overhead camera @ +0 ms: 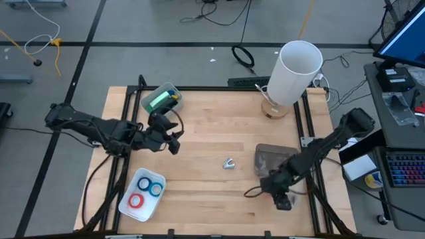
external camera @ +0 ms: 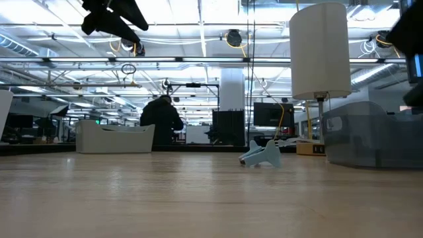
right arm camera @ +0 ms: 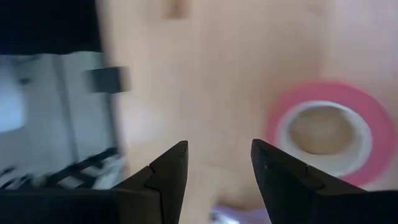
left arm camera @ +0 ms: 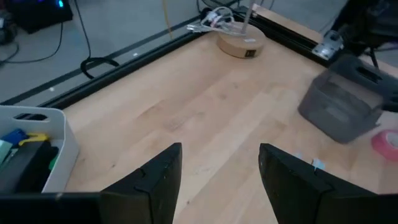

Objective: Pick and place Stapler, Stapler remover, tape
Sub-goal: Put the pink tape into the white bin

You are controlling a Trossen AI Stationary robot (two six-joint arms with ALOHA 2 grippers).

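A red tape roll (right arm camera: 323, 130) with a pale core lies flat on the wood just beside my right gripper (right arm camera: 217, 146), which is open and low over the table's near right part (overhead camera: 282, 196). A blue roll (overhead camera: 155, 188) and a red roll (overhead camera: 137, 200) lie in a white tray (overhead camera: 130, 207) near the front left. The small pale staple remover (overhead camera: 229, 163) (external camera: 261, 155) rests on the table's middle. My left gripper (left arm camera: 219, 149) is open and raised above the left part of the table (overhead camera: 174, 143). Green and dark items sit in a white bin (overhead camera: 161, 99).
A grey translucent container (overhead camera: 272, 159) (left arm camera: 339, 112) stands just behind the right gripper. A tall white cylinder on a round wooden base (overhead camera: 297, 70) occupies the far right corner. Black rails (overhead camera: 126, 133) frame the table. Bare wood lies between the tray and the staple remover.
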